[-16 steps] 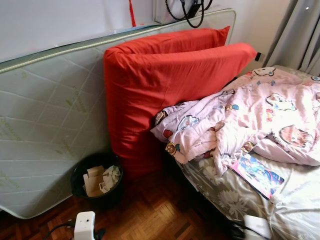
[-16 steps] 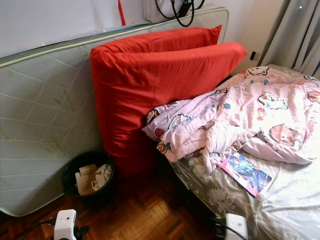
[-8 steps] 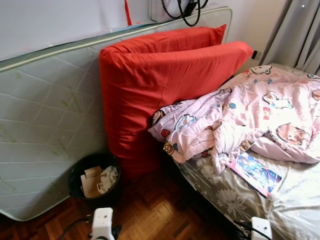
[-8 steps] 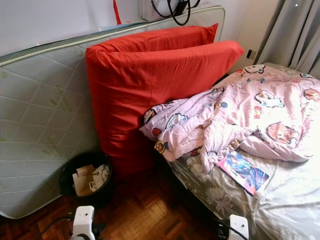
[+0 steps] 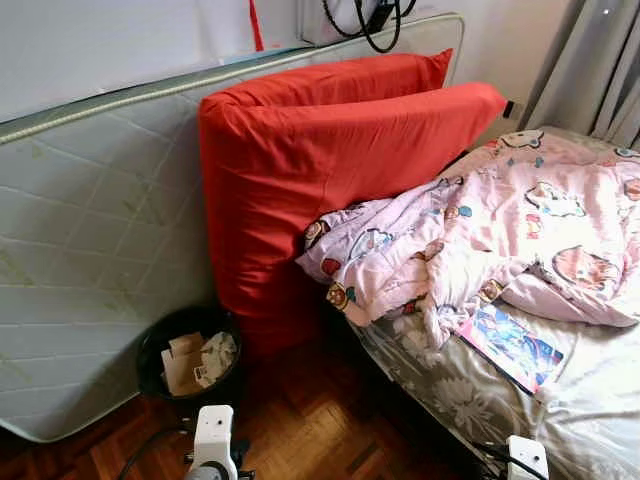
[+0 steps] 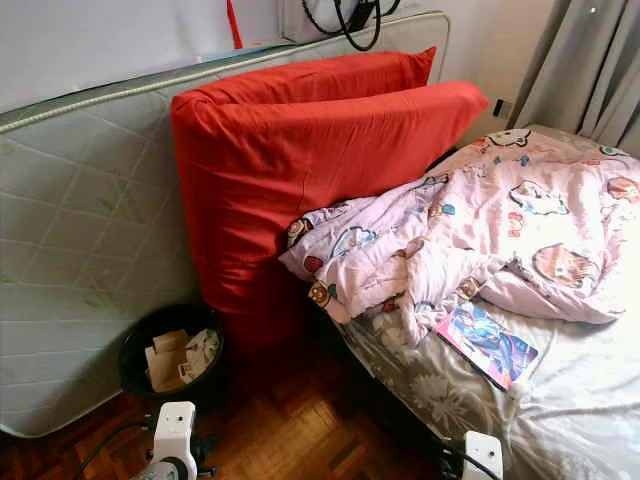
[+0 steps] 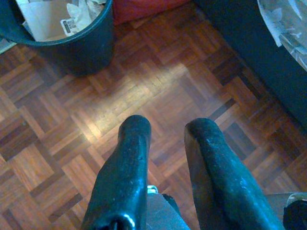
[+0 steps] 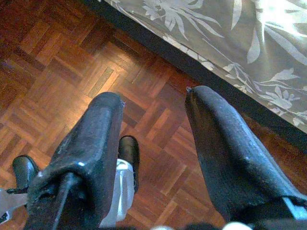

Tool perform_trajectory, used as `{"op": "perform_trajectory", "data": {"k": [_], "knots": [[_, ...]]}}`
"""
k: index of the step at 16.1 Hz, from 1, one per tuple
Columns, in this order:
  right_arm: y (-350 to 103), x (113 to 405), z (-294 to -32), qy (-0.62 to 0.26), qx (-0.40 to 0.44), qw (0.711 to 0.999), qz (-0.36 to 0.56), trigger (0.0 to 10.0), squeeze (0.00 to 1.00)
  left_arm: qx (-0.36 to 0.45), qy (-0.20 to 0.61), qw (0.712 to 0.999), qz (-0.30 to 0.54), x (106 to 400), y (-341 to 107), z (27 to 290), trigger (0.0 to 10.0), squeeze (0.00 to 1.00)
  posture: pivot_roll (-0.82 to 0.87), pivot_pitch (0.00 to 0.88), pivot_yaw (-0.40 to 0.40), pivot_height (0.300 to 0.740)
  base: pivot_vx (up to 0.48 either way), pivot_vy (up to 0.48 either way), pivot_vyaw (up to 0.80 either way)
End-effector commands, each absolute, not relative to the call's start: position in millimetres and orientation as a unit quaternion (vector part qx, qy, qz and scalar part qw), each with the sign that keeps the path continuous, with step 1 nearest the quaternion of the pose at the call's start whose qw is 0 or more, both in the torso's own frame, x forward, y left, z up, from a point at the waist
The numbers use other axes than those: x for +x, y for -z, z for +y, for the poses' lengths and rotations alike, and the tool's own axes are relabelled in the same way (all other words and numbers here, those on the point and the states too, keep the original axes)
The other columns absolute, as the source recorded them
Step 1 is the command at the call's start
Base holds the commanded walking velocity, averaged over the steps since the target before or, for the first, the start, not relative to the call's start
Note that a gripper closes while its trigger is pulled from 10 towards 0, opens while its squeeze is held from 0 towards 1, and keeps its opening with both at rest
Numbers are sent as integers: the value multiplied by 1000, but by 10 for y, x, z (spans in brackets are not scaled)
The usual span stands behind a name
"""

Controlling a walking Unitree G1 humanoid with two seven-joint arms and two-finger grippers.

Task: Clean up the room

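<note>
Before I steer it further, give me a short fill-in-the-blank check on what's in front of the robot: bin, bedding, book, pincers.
1. The black bin on the parquet floor holds crumpled paper and ____.
2. The big cushions leaning on the upright mattress are ____ in colour.
3. The colourful book lies on the bed beside the rumpled ____ quilt.
4. The left pincer and the right pincer both hang over the floor with fingers ____, holding nothing.

Missing words: cardboard; red; pink; open
</note>
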State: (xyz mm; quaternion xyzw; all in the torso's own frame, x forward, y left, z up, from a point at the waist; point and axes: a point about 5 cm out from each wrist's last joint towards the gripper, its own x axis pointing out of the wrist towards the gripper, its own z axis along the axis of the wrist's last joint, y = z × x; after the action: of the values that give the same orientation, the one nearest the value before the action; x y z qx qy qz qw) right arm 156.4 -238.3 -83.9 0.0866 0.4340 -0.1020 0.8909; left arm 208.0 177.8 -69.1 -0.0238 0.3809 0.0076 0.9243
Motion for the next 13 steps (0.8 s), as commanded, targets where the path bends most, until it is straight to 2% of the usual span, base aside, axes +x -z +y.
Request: {"op": "perform_trajectory", "data": {"k": [1,5,10,13], "knots": [[855,1523,-2379,103,89,889,437,10000,0,-27,-10,921,388,2055,706,1798,10000,0,-14,0,-9,740,0,0,0],[908,1434,-2281,97,94,886,443,10000,0,-28,-10,921,389,2053,705,1816,10000,0,-14,0,-7,740,0,0,0],[961,1470,-1935,78,98,885,448,10000,0,-30,-13,921,388,2051,705,1829,10000,0,-12,0,-11,740,0,0,0],[947,1459,-2056,87,100,885,447,10000,0,-32,-14,921,389,2052,705,1831,10000,0,-14,0,-15,740,0,0,0]]}}
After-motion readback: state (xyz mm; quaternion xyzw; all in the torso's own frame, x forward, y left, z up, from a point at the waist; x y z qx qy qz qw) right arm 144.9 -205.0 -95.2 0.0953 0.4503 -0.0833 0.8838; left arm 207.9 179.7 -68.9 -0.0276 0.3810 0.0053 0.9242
